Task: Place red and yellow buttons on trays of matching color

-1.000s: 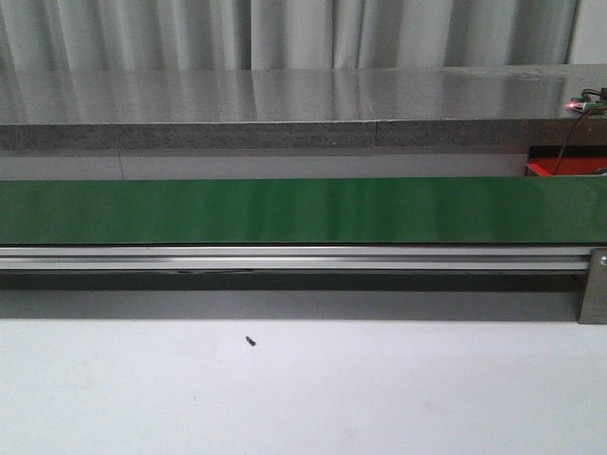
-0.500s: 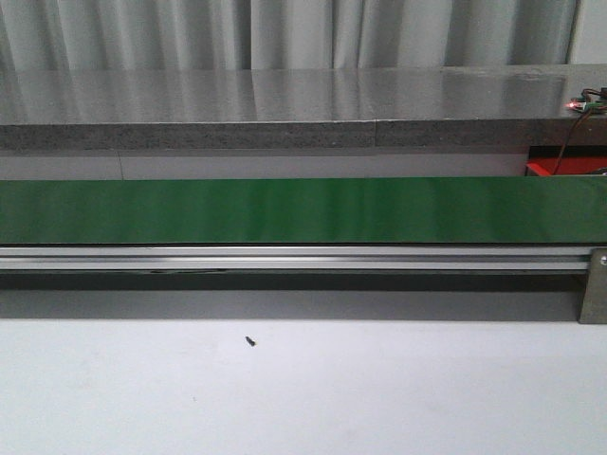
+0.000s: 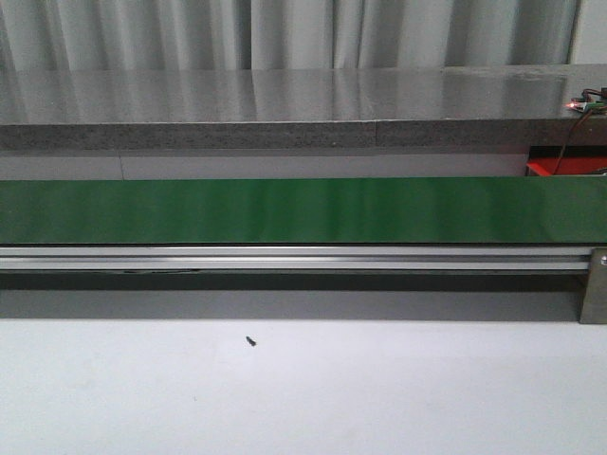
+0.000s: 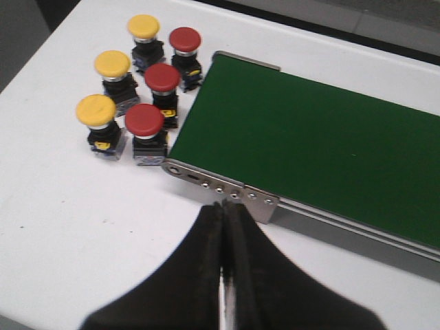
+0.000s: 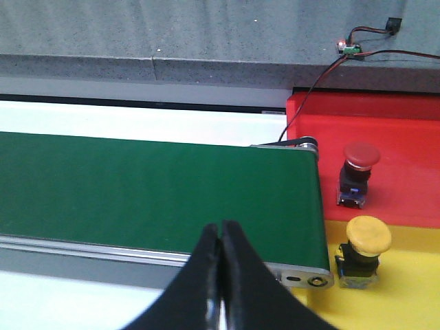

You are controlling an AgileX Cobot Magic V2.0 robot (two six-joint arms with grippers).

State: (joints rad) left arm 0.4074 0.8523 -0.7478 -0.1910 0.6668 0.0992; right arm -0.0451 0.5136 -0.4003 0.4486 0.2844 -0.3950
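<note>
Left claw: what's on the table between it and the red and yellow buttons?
In the left wrist view, just bare white table lies between the shut left claw and the buttons.

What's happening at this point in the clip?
Nothing is being handled. Both grippers, left and right, are shut and empty above the bare green conveyor belt. Six buttons, three yellow and three red, wait on the table by one belt end. At the other end, one red button sits on the red tray and one yellow button on the yellow tray.
</note>
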